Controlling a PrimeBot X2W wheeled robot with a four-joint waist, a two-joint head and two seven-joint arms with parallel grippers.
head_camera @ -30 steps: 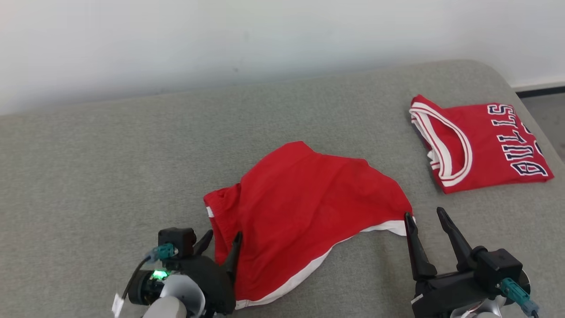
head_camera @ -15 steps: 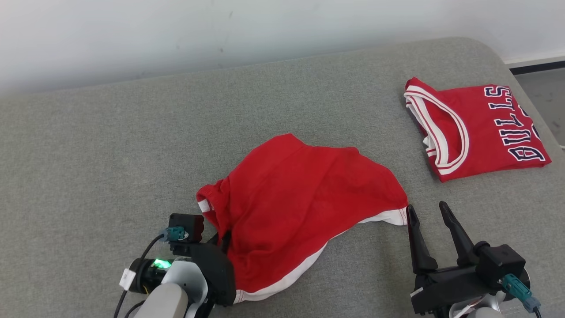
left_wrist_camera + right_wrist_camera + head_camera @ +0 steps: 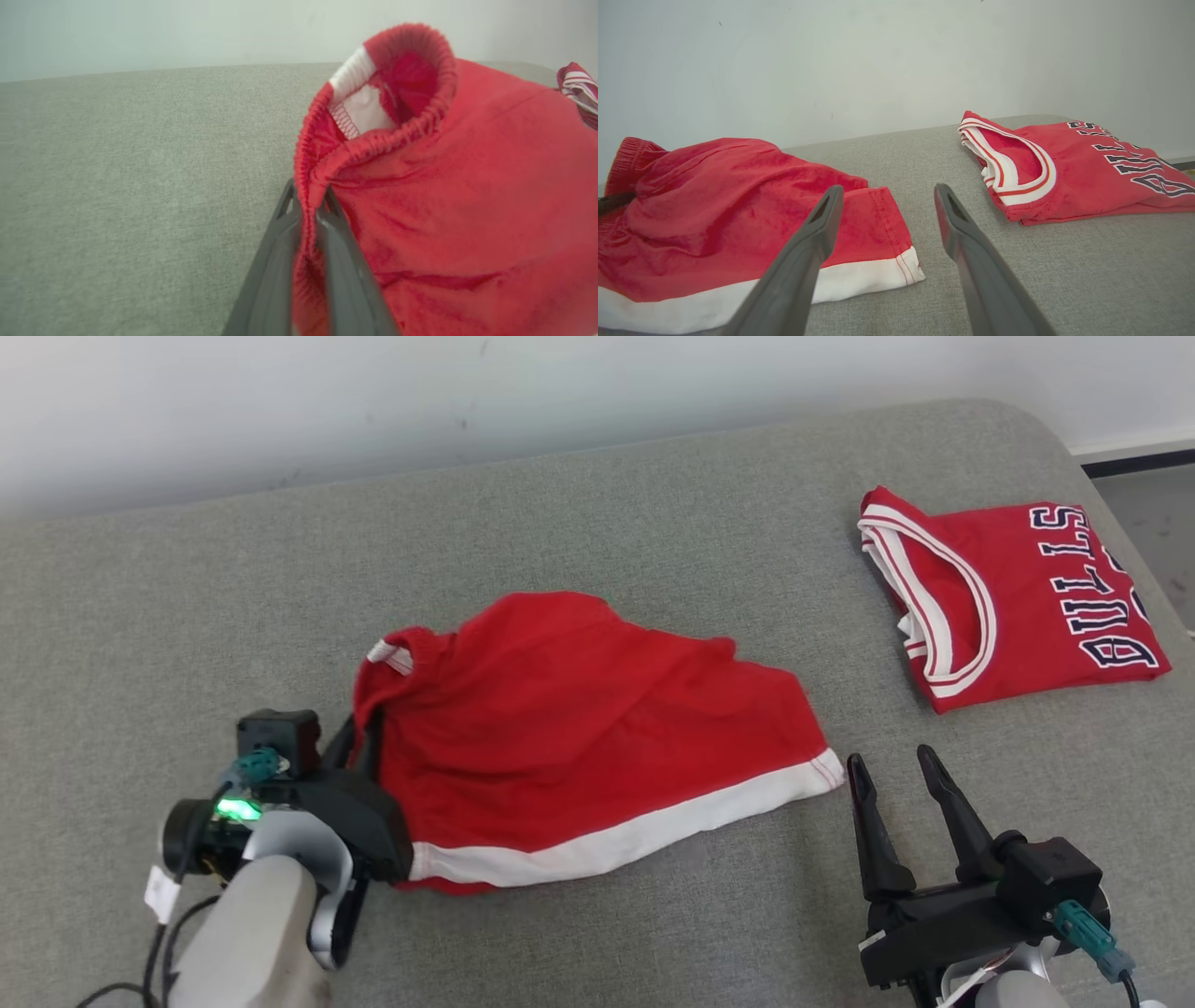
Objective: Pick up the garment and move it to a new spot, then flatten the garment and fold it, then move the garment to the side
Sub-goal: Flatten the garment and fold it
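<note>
The garment is a pair of red shorts with a white hem band, lying stretched across the grey cushion. My left gripper is shut on its elastic waistband at the left end. In the left wrist view the gripper pinches the gathered red edge of the garment, with a white label showing inside the waistband. My right gripper stands open just right of the hem corner, holding nothing. In the right wrist view the gripper has the garment behind its left finger.
A folded red jersey with white trim and dark lettering lies at the back right, also in the right wrist view as the jersey. The grey cushion ends at a white wall behind. Floor shows past its right edge.
My left gripper has shut on the waistband and drawn it left, stretching the garment out flatter. The right gripper stays open beside the hem corner. The head camera has shifted.
</note>
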